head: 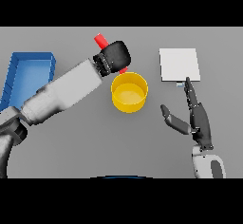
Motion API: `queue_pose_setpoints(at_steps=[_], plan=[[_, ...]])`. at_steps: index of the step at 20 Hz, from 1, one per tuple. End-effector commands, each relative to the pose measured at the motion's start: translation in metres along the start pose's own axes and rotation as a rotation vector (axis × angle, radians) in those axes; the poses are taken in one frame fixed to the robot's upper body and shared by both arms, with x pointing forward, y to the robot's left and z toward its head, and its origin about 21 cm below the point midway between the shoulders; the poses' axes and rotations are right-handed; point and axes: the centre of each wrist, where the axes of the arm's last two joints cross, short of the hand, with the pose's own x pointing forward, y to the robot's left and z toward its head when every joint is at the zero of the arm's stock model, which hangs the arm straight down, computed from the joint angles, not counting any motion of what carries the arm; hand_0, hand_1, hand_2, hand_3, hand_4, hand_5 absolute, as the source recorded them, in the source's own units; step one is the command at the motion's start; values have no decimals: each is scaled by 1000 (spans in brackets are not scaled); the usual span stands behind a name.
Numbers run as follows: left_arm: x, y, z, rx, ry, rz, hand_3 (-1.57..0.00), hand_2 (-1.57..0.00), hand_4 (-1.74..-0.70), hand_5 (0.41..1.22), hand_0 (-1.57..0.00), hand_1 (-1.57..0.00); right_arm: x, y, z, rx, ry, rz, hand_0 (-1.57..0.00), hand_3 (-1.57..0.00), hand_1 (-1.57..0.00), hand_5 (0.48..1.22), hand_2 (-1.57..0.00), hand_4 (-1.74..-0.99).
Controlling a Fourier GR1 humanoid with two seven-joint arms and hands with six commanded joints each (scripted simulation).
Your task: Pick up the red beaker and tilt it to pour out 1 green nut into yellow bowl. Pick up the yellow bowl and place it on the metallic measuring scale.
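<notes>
the left hand [114, 55] was wrapped round the red beaker [100, 40], its fingers curled over it, and held it tilted just behind the yellow bowl [129, 92], with one red end sticking out past the knuckles and a bit of red showing at the bowl's rim. the bowl stood near the middle of the desk [71, 147]. the metallic measuring scale [179, 64] lay toward the far right edge. the right hand [195, 118] rested just in front of the scale with fingers straight and thumb spread. a blue tray [28, 73] sat at the left edge.
</notes>
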Motion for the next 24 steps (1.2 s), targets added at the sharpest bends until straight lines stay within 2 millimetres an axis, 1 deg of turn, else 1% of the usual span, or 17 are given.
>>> queue_pose_setpoints(at_steps=[1, 3, 5, 6, 7, 8, 9, 11, 12, 15, 16, 17, 18, 20, 21, 22, 24], plan=[[2, 1, 0, -14, -6, -38, -1552, -1571, -1738, 1221, -1571, -1571, -1, 0, -2, -4, 8, -6, 1, 1, 1, 567, 1, -1152], [4, 3, -2, -27, -10, -106, -1559, -1571, -1738, 1221, -1571, -1571, -3, 0, 2, -6, 9, -19, 1, 1, 1, 566, 1, -1147], [3, 5, -3, -28, -12, -181, -1563, -1571, -1736, 1221, -1571, -1571, -2, 0, 1, -6, 2, -22, 1, 1, 1, 565, 1, -1130], [6, 6, -5, -31, -20, -215, -1565, -1571, -1736, 1221, -1571, -1571, -2, -4, -1, -12, 14, -16, 1, 1, 1, 566, 1, -1129], [5, 6, -4, -30, -38, -249, -1566, -1571, -1734, 1221, -1571, -1571, 1, -1, -3, -5, -3, -6, 1, 1, 1, 573, 1, -1132], [9, 6, -6, -33, -41, -278, -1567, -1571, -1733, 1221, -1571, -1571, -2, 3, 2, 3, -6, -4, 1, 1, 1, 578, 1, -1136], [7, 9, -7, -38, -40, -307, -1568, -1571, -1733, 1221, -1571, -1571, -3, 0, 0, -1, 7, -6, 1, 1, 1, 579, 1, -1136], [9, 18, -9, -27, -27, -380, -1569, -1571, -1733, 1221, -1571, -1571, -1, -5, 4, -5, -17, -8, 1, 1, 1, 579, 1, -1133], [11, 24, -9, -22, -25, -413, -1569, -1571, -1733, 1221, -1571, -1571, 0, -2, 1, -8, -7, -11, 1, 1, 1, 577, 1, -1130], [5, 47, -8, -10, -29, -517, -1570, -1571, -1732, 1221, -1571, -1571, -2, 0, 1, -11, 6, -5, 1, 1, 1, 572, 1, -1138], [-5, 61, -6, -8, -4, -548, -1570, -1571, -1731, 1221, -1571, -1571, -1, 2, 3, -14, -4, -13, 1, 1, 1, 568, 1, -1137], [-20, 75, 1, -7, 21, -580, -1570, -1571, -1729, 1221, -1571, -1571, 0, 0, 3, -16, -3, -15, 1, 1, 1, 565, 1, -1138], [-39, 86, 9, 10, 56, -584, -1571, -1571, -1728, 1221, -1571, -1571, 0, 4, 0, -14, -6, -1, 1, 1, 1, 563, 1, -1135], [-72, 98, 22, 23, 146, -515, -1571, -1571, -1724, 1221, -1571, -1571, 0, 3, -3, -6, -10, -7, 1, 1, 1, 554, 1, -1130], [-88, 99, 28, 42, 186, -488, -1571, -1571, -1720, 1221, -1571, -1571, 3, 2, -1, -2, -23, -10, 1, 1, 1, 553, 1, -1131], [-104, 107, 36, 63, 246, -437, -1571, -1571, -1720, 1221, -1571, -1571, 1, 5, -1, 9, -17, -18, 1, 1, 1, 554, 1, -1128], [-140, 118, 56, 87, 376, -276, -1571, -1571, -1725, 1221, -1571, -1571, -1, 5, -3, 19, -15, -41, 1, 1, 1, 559, 1, -1105]])
